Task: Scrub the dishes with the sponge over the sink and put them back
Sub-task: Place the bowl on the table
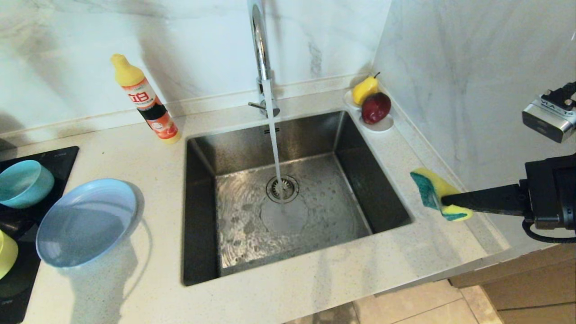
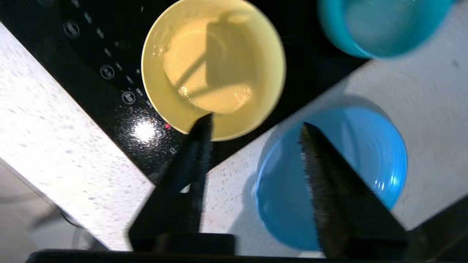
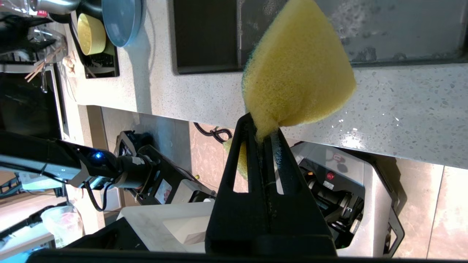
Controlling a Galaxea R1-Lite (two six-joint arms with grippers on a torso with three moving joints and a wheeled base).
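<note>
Right fingers [image 3: 272, 146] clamp the sponge [image 3: 298, 69] beside the sink [image 1: 297, 202]. Left fingers [image 2: 199, 146] stand apart, empty, above yellow bowl [image 2: 214, 65] and plate [image 2: 365, 146], shown by both wrist views. Teal bowl [image 2: 380, 25] is blurred, probably cropped.

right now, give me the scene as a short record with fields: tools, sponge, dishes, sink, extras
right tool: shut on the sponge, held above the counter to the right of the sink
left tool: fingers apart, empty, above the yellow bowl and blue plate
dishes: teal bowl and yellow bowl on the black cooktop, blue plate on the counter beside it
sink: empty of dishes, faucet running onto the drain
extras: soap bottle behind the sink; pear and apple in the corner
</note>
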